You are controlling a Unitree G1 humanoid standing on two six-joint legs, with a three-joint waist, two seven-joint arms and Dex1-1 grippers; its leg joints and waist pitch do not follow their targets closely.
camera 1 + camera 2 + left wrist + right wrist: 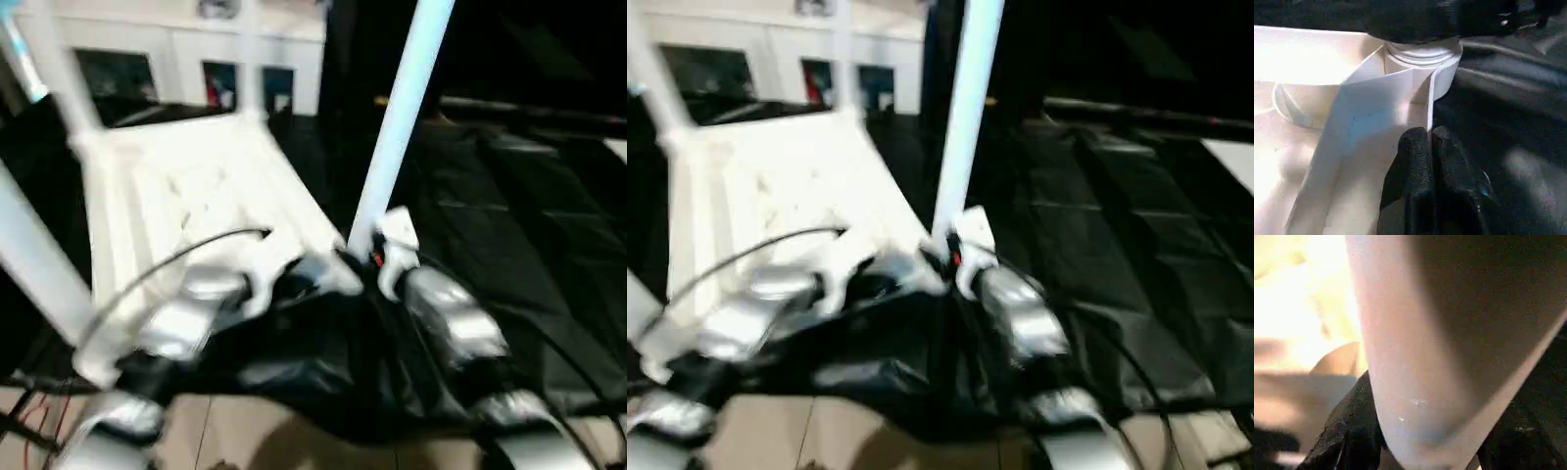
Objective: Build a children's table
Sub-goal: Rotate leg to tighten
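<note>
The white tabletop [196,196] is lying upside down on black sheeting [529,235] (ribbed side up), and the left gripper [1431,142] is sitting clenched shut against its corner socket [1422,61]. The right gripper [1415,445] is grasping the upright leg [397,127] standing in that socket.

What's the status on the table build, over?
Left claw shut on tabletop rim. Right claw around near leg, standing in its corner socket. Nothing in the way.
</note>
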